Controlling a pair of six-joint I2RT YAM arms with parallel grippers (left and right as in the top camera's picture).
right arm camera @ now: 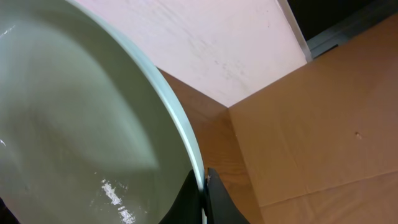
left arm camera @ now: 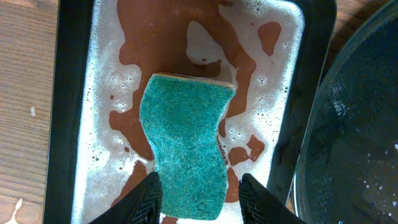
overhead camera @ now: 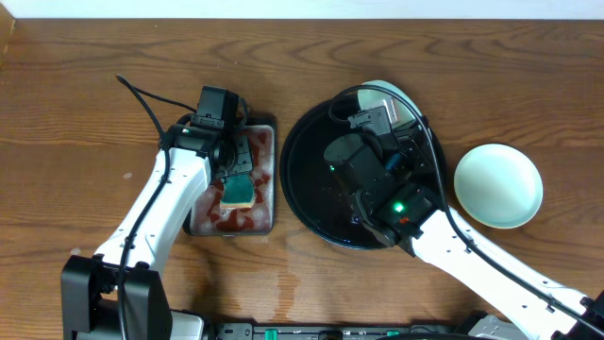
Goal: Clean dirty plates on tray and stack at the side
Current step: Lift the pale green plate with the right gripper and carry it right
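Note:
My right gripper [right arm camera: 204, 177] is shut on the rim of a pale mint-blue plate [right arm camera: 74, 124] and holds it tilted over the far side of the round black tray [overhead camera: 294, 179]. The plate shows past the arm in the overhead view [overhead camera: 389, 93]. A second mint-blue plate [overhead camera: 498, 185] lies on the table to the right of the tray. The yellow plate is out of view. My left gripper [left arm camera: 199, 176] is open, its fingers above a green sponge [left arm camera: 185, 143].
The sponge lies in a small rectangular tray [left arm camera: 106, 93] of red-stained foamy water, just left of the black tray [left arm camera: 360, 124]. The right arm hides much of the black tray's inside. A pale wall runs along the table's far edge.

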